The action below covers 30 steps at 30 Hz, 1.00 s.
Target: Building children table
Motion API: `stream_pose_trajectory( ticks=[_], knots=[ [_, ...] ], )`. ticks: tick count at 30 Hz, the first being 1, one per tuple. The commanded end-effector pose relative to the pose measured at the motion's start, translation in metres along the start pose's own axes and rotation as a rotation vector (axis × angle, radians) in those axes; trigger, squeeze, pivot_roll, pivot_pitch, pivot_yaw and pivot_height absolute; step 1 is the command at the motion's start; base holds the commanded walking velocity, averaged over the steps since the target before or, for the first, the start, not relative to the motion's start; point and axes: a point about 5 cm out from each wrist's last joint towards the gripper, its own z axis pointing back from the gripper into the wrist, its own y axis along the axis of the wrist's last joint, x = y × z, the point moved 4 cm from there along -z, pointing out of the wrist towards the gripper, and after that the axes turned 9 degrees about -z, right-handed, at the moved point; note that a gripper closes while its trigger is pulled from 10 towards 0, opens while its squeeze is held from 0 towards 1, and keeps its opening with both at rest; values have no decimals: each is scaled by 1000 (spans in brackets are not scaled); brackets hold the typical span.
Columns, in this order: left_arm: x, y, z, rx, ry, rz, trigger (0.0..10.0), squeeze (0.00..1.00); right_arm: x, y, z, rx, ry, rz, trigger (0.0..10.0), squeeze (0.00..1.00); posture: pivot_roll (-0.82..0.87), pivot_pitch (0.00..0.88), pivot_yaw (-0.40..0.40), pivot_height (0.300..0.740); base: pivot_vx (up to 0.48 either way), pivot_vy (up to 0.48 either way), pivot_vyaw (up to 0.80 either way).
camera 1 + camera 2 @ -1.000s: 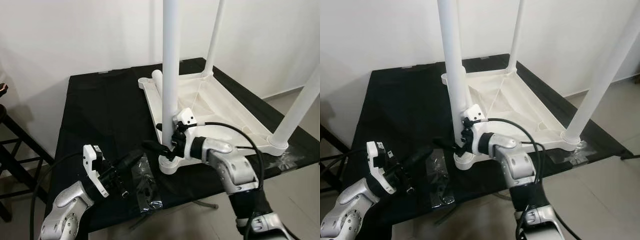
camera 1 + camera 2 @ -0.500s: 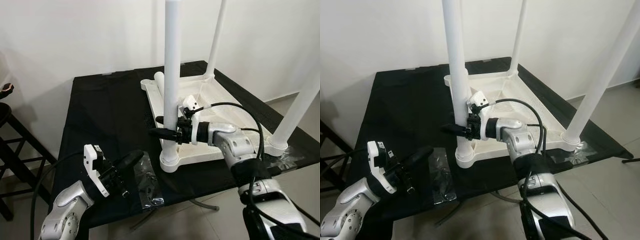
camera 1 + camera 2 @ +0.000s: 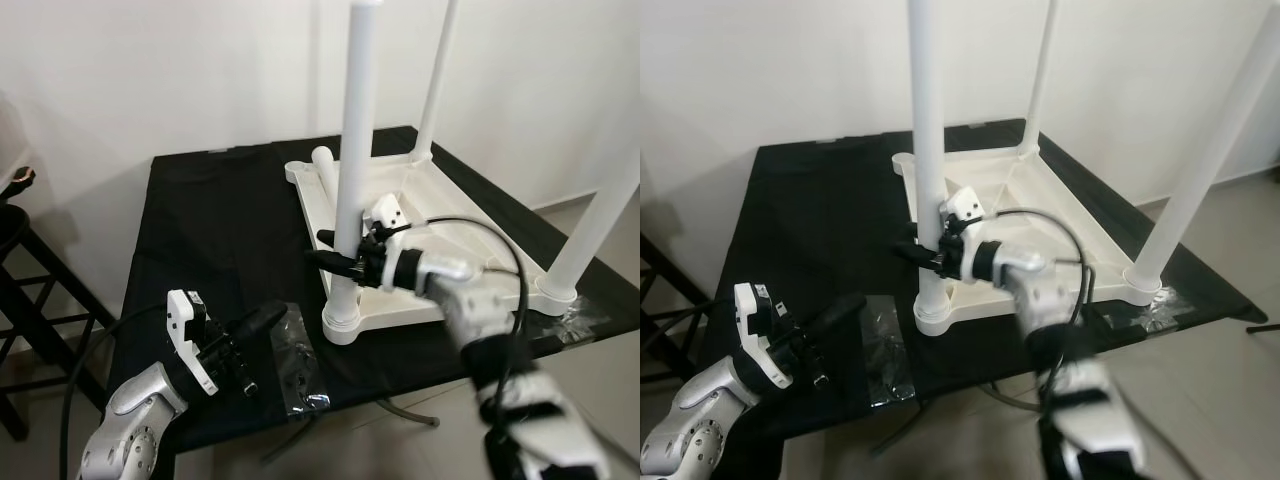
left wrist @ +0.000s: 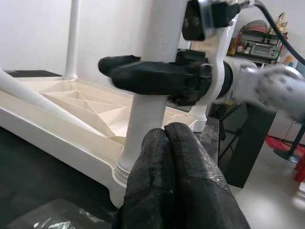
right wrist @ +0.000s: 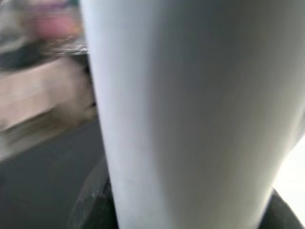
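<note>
A white children's table (image 3: 470, 232) lies upside down on a black table (image 3: 220, 220). Three of its legs stand upright. The near leg (image 3: 352, 150) has my right gripper (image 3: 314, 246) shut on it, one black finger on each side, a short way above the leg's socket (image 3: 340, 322). That leg (image 5: 190, 95) looms close in the right wrist view. A loose white leg (image 3: 322, 165) lies by the far left corner. My left gripper (image 3: 278, 312) is shut with nothing in it, low over a clear plastic bag (image 3: 300, 370); its fingers (image 4: 176, 181) point at the near leg.
A dark stool (image 3: 20, 260) stands off the black table's left side. Crumpled clear plastic (image 3: 580, 312) lies at the front right corner by the right leg (image 3: 600, 215). White walls close the back. Bare black tabletop stretches left of the white table.
My right gripper has slid up the near leg from its socket. The camera has barely moved. The left arm has stayed in place.
</note>
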Motion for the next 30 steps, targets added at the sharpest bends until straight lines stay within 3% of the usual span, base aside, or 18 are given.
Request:
stream_pose_trajectory(
  ticks=[1, 2, 3, 5, 11, 12, 15, 16, 21, 24, 26, 28, 29, 30],
  knots=[
    [-1, 3, 1, 0, -3, -5, 10000, 0, 11, -54, 20, -133, -339, -128, 0, 0, 12, 0, -2, 740, 0, 0, 0],
    [-1, 3, 1, 0, -3, -5, 10000, 0, 11, -54, 20, -133, -339, -128, 0, 0, 12, 0, -2, 740, 0, 0, 0],
    [-1, 3, 1, 0, -4, -4, 10000, 0, 1, -62, 27, -134, -401, -144, 0, 0, 8, 0, 1, 740, 0, 0, 0],
    [-2, 3, 1, -3, -8, -2, 10000, 0, -2, -55, 27, -106, -411, -111, 0, 0, -1, 0, 8, 740, 0, 0, 0],
    [-3, 2, 0, -9, -18, -3, 10000, 0, 2, -52, 25, -99, -433, -83, 0, 0, 4, 0, 5, 740, 0, 0, 0],
    [-3, 3, 1, -4, -5, -6, 10000, 0, -4, -51, 23, -100, -418, -78, 4745, 0, 4, 0, 5, 740, 0, 0, 0],
    [-4, 3, 2, 0, 6, -8, 10000, 0, -7, -49, 22, -98, -415, -81, 4745, 0, 4, 0, 5, 740, 0, 0, 0],
    [-4, 3, 2, 0, 6, -8, 10000, 0, -11, -43, 19, -86, -388, -89, 10000, 1000, 8, 0, 7, 740, 0, 0, 0],
    [-4, 3, 2, -4, 0, -5, 10000, 0, -22, -23, 7, -41, -264, -96, 10000, 1000, 6, 0, 11, 740, 0, 0, 0],
    [-3, 2, 1, -6, -4, -5, 10000, 0, -27, -7, -4, -18, -72, -70, 10000, 1000, 14, 0, 6, 740, 0, 0, 0],
    [-3, 2, 1, -6, -4, -5, 10000, 0, -28, -4, -4, -15, -37, -62, 10000, 1000, 14, 0, 6, 740, 0, 0, 0],
    [-3, 2, 1, -5, -1, -6, 10000, 0, -27, 1, -5, -25, 32, -24, 10000, 1000, 17, 0, 5, 740, 0, 0, 0],
    [-3, 2, 1, -4, 2, -8, 10000, 0, -22, 7, -6, -57, 124, 52, 10000, 996, 20, 0, 6, 740, 0, 0, 0],
    [-3, 2, 1, -4, 2, -8, 10000, 0, -22, 7, -6, -57, 124, 52, 10000, 996, 20, 0, 6, 740, 0, 0, 0]
  ],
)
